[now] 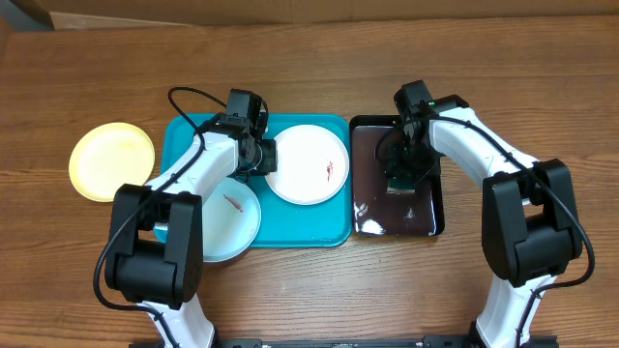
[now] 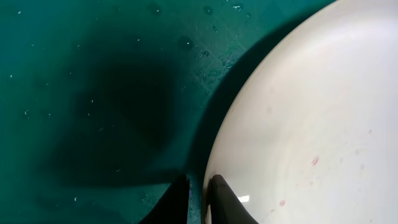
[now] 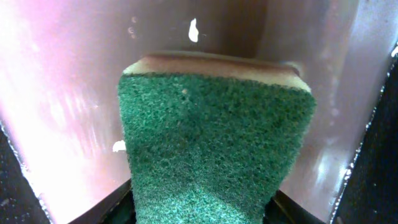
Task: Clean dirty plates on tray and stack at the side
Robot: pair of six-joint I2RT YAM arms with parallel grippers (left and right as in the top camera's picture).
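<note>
The turquoise tray (image 1: 184, 135) holds a white plate (image 1: 308, 164) with red-brown smears and a pale blue plate (image 1: 232, 217) with a small smear. A yellow plate (image 1: 111, 160) lies on the table left of the tray. My left gripper (image 1: 263, 155) is slightly open around the white plate's left rim (image 2: 298, 124), one finger under and one on top (image 2: 200, 196). My right gripper (image 1: 401, 174) is over the black bin (image 1: 430, 217), shut on a green-faced scouring sponge (image 3: 211, 149).
The glossy black bin stands right of the tray, its wet floor showing in the right wrist view (image 3: 62, 93). Wooden table (image 1: 309, 290) lies all around. Cardboard (image 1: 145, 14) sits at the back edge.
</note>
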